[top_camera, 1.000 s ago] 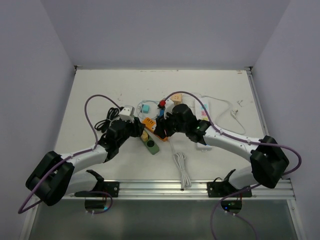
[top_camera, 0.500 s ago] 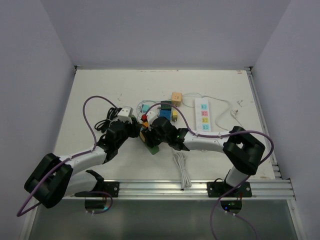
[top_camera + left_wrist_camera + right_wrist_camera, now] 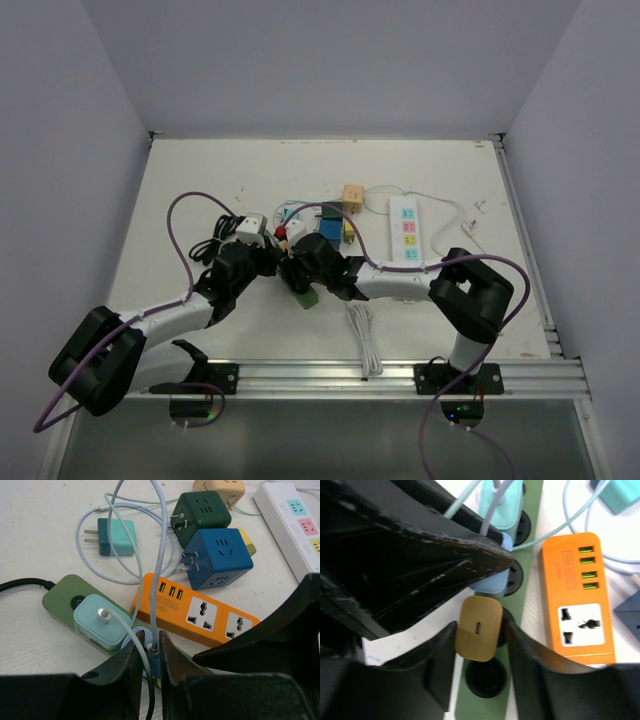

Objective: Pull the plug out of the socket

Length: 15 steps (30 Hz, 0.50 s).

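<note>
My left fingers [image 3: 129, 666] are pinched shut on the pale blue plug [image 3: 154, 660], which is seated in the green power strip [image 3: 57, 597] on the worktop, just beside a teal charger [image 3: 100, 622]. My right fingers [image 3: 440, 660] straddle the tan plug [image 3: 478, 634] in the same strip; I cannot tell whether they grip it.

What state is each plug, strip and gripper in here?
left gripper: jaws shut on light blue plug, seated in green strip
right gripper: jaws open around tan plug, also seated there
teal charger: plugged into green strip
orange strip: visible sockets empty
blue cube, green cube, small teal plug: loose, unplugged
</note>
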Tool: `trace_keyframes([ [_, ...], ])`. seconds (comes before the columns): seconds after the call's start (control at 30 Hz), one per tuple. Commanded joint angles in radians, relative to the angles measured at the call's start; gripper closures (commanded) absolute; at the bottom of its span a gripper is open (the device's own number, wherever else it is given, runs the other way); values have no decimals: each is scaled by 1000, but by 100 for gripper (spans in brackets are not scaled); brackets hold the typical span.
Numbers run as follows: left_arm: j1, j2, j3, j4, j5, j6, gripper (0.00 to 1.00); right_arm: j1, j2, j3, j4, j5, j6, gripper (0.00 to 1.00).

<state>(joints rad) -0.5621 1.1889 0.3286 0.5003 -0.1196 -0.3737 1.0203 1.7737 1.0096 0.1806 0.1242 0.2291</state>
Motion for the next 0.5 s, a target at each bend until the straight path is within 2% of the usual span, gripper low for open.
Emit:
trace_keyframes([
  [0.0, 4, 17, -25, -31, 11, 18, 80, 4, 3, 26, 68, 46, 21, 56],
  [0.07, 2, 21, -23, -34, 12, 18, 83, 4, 3, 26, 62, 52, 21, 67],
  [0.1, 2, 21, -22, -34, 12, 18, 86, 6, -6, 26, 59, 57, 22, 78],
  [0.17, 4, 21, -23, -34, 8, 18, 89, 6, -22, 21, 49, 60, 22, 86],
  [0.2, 2, 20, -23, -34, 9, 18, 94, 4, -39, 18, 49, 60, 26, 88],
  [0.3, 4, 25, -23, -34, 6, 18, 100, -8, -74, 14, 39, 36, 35, 93],
  [0.47, 4, 41, -13, -52, -23, 18, 100, -69, -120, 7, 46, -76, 102, 98],
])
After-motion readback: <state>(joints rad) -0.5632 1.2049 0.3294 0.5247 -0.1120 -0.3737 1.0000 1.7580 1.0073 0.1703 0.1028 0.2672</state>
